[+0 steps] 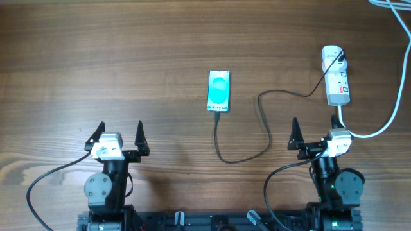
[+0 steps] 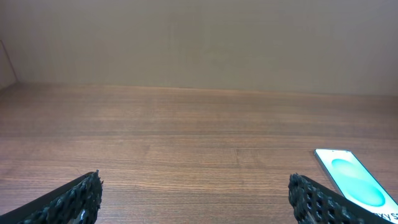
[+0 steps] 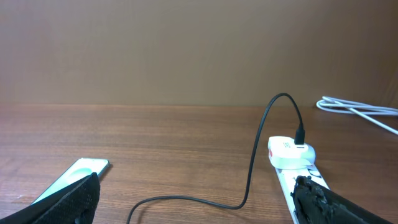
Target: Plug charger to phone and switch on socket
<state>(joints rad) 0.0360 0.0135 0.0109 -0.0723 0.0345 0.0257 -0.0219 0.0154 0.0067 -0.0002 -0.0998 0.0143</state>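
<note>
Both the left hand (image 1: 120,131) and right hand (image 1: 314,127) stand spread, empty. On the surface (image 1: 128,51), the charger (image 1: 266,128) tip lies at the phone (image 1: 218,91) near edge; seating unclear. Next, likely: right hand pinches tip, aligns port; socket (image 1: 336,80) switch follows.

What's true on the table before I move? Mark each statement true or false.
1. The left gripper and right gripper both have open, empty fingers. True.
2. The phone lies screen down. False: its cyan screen faces up.
3. The charger runs from the socket toward the phone. True.
4. The socket sits left of the phone. False: it lies on the right, near the right gripper.
</note>
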